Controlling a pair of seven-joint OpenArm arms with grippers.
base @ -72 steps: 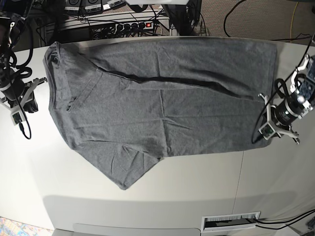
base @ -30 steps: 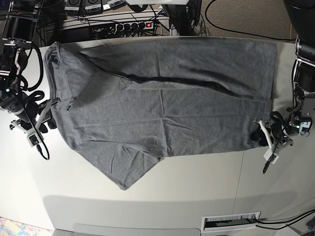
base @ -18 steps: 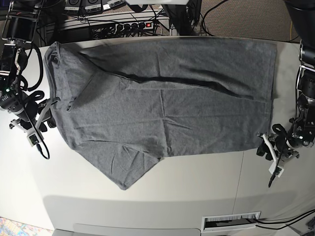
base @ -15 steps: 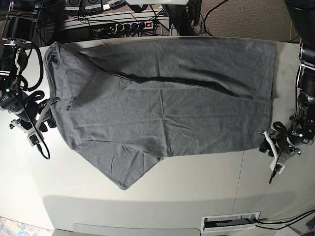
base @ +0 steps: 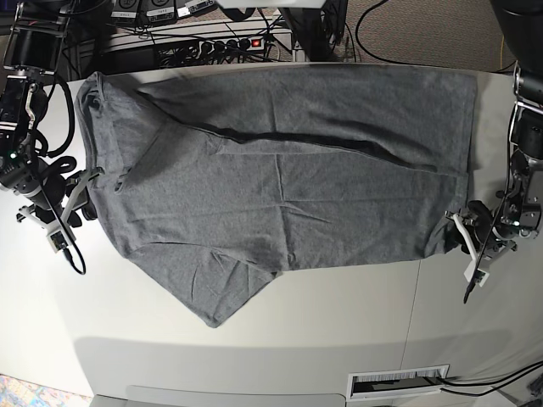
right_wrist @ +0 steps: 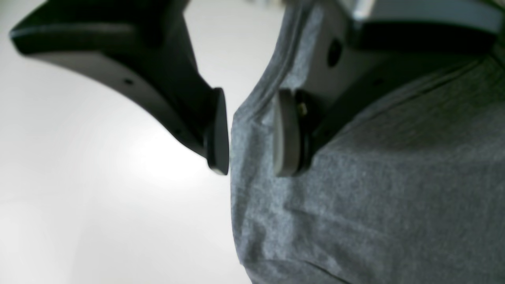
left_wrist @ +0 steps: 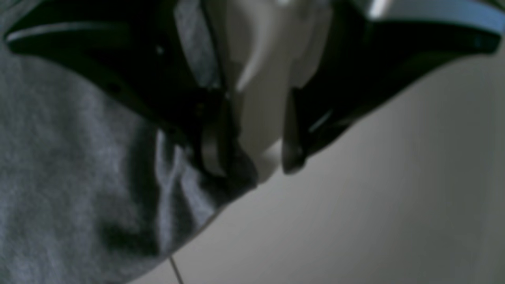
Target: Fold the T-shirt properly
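Observation:
A dark grey T-shirt (base: 280, 170) lies spread flat on the white table (base: 254, 339), with its collar at the left and its hem at the right. My left gripper (base: 464, 233) is at the hem's lower right corner. In the left wrist view the left gripper (left_wrist: 252, 154) is open a little, one finger (left_wrist: 215, 146) is over the cloth corner (left_wrist: 118, 189), and bare table shows in the gap. My right gripper (base: 85, 188) is at the shirt's left edge. In the right wrist view the right gripper (right_wrist: 250, 136) is open and straddles the shirt's edge (right_wrist: 355, 205).
A power strip and cables (base: 229, 42) lie behind the table's far edge. A white slotted plate (base: 399, 381) sits at the front right edge. A seam (base: 414, 305) runs across the table on the right. One sleeve (base: 216, 297) points toward the front.
My left arm has moved down toward the shirt's lower right hem corner. My right arm came in to the shirt's left edge earlier and has stayed there for the last second.

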